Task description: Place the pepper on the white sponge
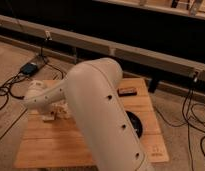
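Note:
My big white arm point(98, 107) crosses the middle of the camera view and covers much of the wooden table point(56, 145). My gripper point(54, 113) hangs low over the left part of the table, below the wrist point(37, 95). Pale shapes beneath it cannot be told apart from the gripper. I cannot make out the pepper or the white sponge; they are hidden by the arm or the gripper.
A black bowl point(135, 123) sits on the table's right side, partly behind the arm. A flat dark rectangular item point(127, 91) lies at the back right. Cables and a small box point(30, 68) lie on the floor to the left. A dark rail wall point(146, 55) runs behind.

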Controlling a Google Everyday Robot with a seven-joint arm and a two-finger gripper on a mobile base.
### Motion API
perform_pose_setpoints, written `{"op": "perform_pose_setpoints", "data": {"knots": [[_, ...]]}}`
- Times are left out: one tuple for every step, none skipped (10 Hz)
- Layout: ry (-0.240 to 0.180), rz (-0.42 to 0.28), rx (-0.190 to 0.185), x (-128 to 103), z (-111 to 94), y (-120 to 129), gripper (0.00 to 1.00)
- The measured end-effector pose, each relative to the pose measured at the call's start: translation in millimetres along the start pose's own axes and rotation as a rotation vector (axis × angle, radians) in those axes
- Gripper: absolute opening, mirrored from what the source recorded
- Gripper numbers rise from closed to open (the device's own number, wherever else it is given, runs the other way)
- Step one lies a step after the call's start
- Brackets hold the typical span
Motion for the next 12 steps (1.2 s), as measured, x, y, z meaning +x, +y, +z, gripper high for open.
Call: {"op": "perform_pose_setpoints", "data": {"knots": [[0.004, 0.003, 0.000, 1, 1, -1, 0.80], [0.007, 0.004, -0.002, 0, 1, 0, 0.80], [0.010, 0.005, -0.009, 0, 0, 1, 0.80], [0.011, 0.005, -0.013, 0, -1, 2, 0.80], [0.014, 0.006, -0.021, 0, -1, 4, 0.80], [0.014, 0.008, -0.028, 0, -4, 5, 0.80], [0.014, 0.010, -0.033, 0, -6, 5, 0.80], [0.011, 0.012, -0.036, -1, -11, 5, 0.80], [0.008, 0.015, -0.033, -1, -17, 2, 0.80], [0.005, 0.018, -0.028, -1, -23, -2, 0.80], [0.006, 0.020, -0.025, 0, -28, -3, 0.80], [0.006, 0.020, -0.022, 1, -33, -6, 0.80]]}}
